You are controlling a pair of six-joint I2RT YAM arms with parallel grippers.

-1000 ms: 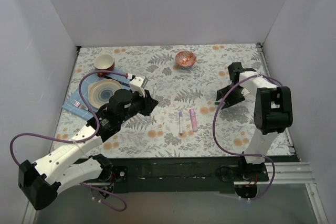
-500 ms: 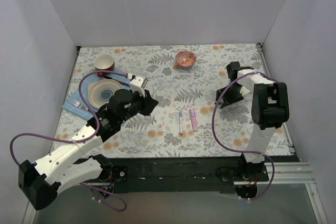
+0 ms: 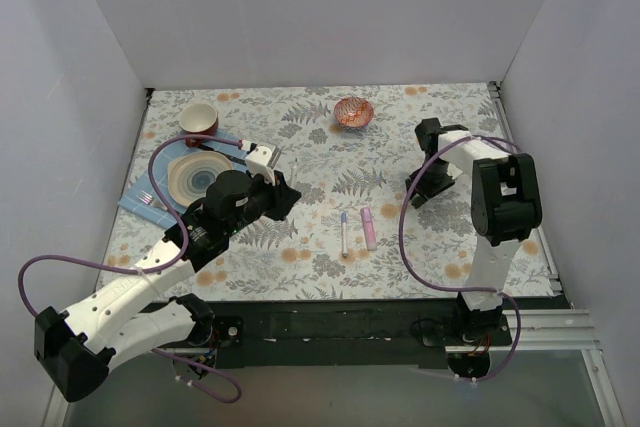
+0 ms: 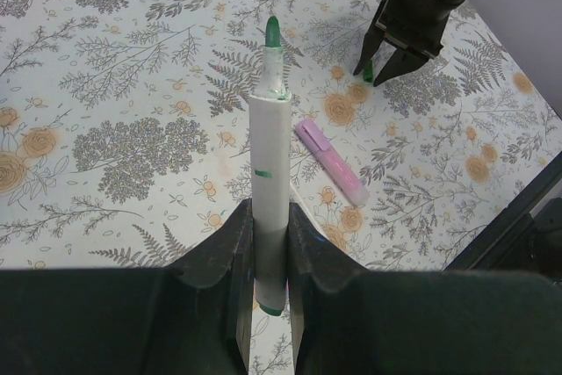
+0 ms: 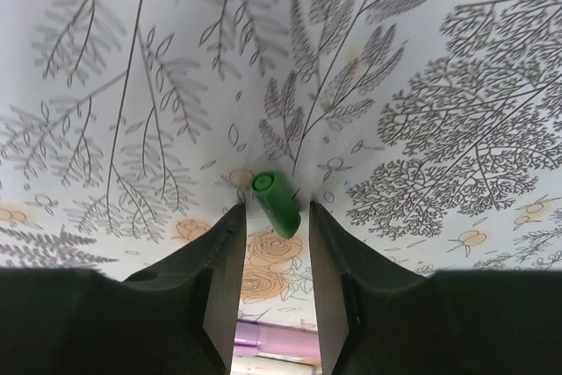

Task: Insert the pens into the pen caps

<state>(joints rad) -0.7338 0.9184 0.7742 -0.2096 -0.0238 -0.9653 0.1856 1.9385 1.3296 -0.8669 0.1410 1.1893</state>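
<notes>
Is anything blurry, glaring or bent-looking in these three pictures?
Top view: soft, even light, only faint shadows, all sharp. Left wrist view: the green pen is crisp, the dark fingers below it show little detail. Right wrist view: the close lens stretches the cloth and its ferns outward; the green cap is in focus.

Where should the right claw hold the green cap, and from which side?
Grip the green cap across its round body, near the middle, coming from above. It seems to lie on the table, open end free, and the right claw straddles it, one finger beside each long side.
</notes>
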